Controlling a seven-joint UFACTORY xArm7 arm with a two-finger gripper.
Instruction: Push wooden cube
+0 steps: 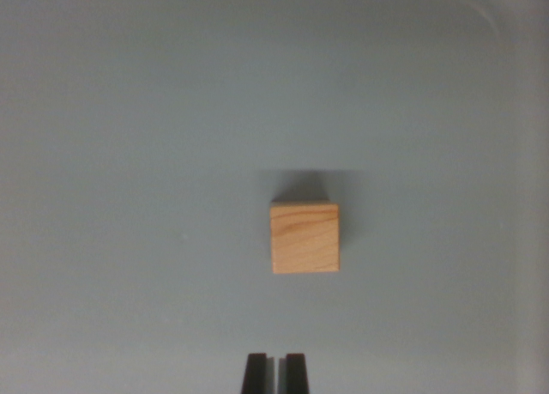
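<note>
A light wooden cube with visible grain sits on the grey surface, a little right of the wrist view's centre, casting a soft shadow behind it. My gripper shows as two black fingertips at the bottom edge, standing close together with only a thin slit between them and nothing held. The cube lies above the fingertips in the picture and slightly to the wrist view's right, well apart from them.
A plain grey surface fills the whole view. A faint curved edge shows in the top right corner.
</note>
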